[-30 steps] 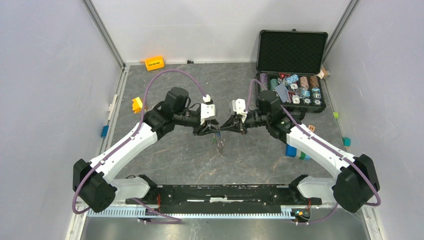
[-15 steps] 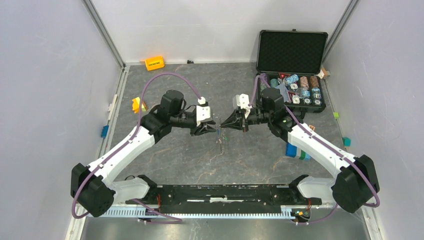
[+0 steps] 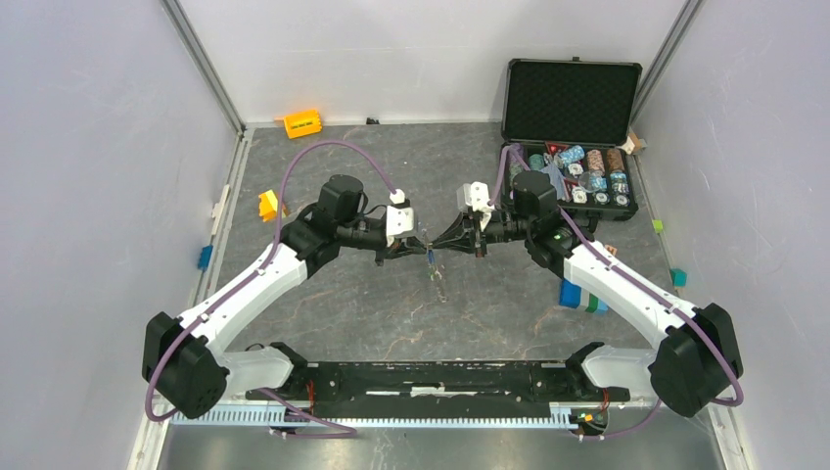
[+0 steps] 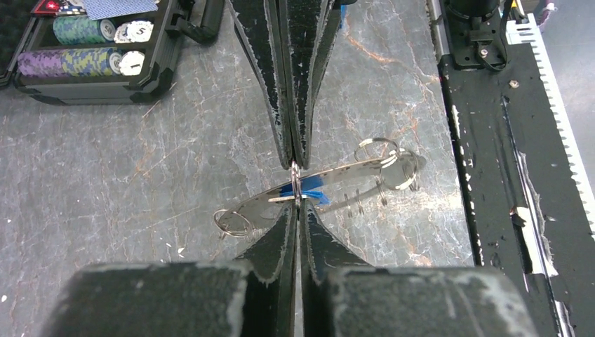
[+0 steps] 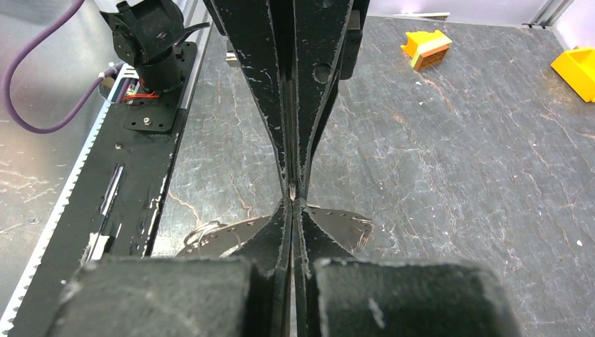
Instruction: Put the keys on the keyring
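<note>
- Looking down from the top view, the left gripper (image 3: 421,251) and the right gripper (image 3: 439,250) meet tip to tip above the middle of the bench (image 3: 333,304). A small glinting bundle shows just near of that point, too small here to sort into parts. The open chip case (image 3: 571,147) sits well apart at the far right.
- In the left wrist view, the left jaws are pressed together. At their tips they appear clamped on the near edge of the keyring (image 4: 295,184) — a thin silver ring seen edge-on. The right jaws, coming in from the far side, are likewise together and appear to pinch the ring's opposite edge.
- Just beside the ring is the blue-headed key (image 4: 310,196), against a flat silver strip (image 4: 344,175) with a small split ring at each end. The strip and key hang from the keyring, clear of the bench.
- In the right wrist view, both pairs of jaws meet on a sliver of metal, and the strip shows on either side behind the right fingers.
- Judgement: the step in hand is steadying the keyring between both arms for threading. The next move calls for one arm to hold firm while the other lets go to work a key on — a careless tug could twist the ring loose.
</note>
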`<state>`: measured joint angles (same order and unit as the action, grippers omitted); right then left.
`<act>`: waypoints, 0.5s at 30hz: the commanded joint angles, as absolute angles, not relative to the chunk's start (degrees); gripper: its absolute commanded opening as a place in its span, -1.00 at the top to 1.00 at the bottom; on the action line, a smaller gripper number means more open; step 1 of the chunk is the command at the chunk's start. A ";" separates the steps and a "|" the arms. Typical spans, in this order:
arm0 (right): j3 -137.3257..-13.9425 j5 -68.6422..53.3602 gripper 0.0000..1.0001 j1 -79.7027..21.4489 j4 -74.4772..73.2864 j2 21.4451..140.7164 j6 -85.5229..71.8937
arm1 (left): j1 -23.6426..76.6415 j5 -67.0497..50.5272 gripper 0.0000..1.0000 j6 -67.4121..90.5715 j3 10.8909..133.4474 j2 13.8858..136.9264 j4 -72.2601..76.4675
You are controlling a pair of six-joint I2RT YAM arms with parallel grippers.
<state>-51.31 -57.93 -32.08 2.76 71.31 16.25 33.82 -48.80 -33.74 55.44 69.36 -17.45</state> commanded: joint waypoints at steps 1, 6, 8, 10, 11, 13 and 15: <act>-53.11 -58.77 1.00 -31.73 6.34 71.02 15.17 | 33.78 -51.91 0.90 -35.11 56.34 69.27 -16.14; -51.39 -58.33 1.00 -31.77 9.40 70.73 13.13 | 33.94 -52.53 0.94 -31.75 55.21 69.59 -12.27; -50.99 -57.80 1.00 -31.73 9.83 70.51 12.93 | 34.15 -52.20 0.96 -31.82 55.03 69.87 -12.19; -50.68 -57.33 1.00 -31.73 10.09 70.26 12.72 | 34.45 -51.55 0.95 -31.88 54.78 70.05 -12.11; -50.51 -57.05 1.00 -31.71 10.43 70.14 12.45 | 34.60 -51.05 0.96 -31.76 54.63 70.05 -11.73; -49.81 -56.34 1.00 -31.70 11.42 70.05 11.64 | 34.89 -49.98 0.96 -30.70 54.17 69.97 -10.44; -49.20 -55.29 1.00 -31.65 12.18 70.09 10.94 | 35.15 -48.28 0.96 -29.31 53.68 69.90 -8.71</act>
<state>-49.95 -57.30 -31.68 6.92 71.26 13.02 34.00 -49.19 -32.86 54.41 69.82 -14.52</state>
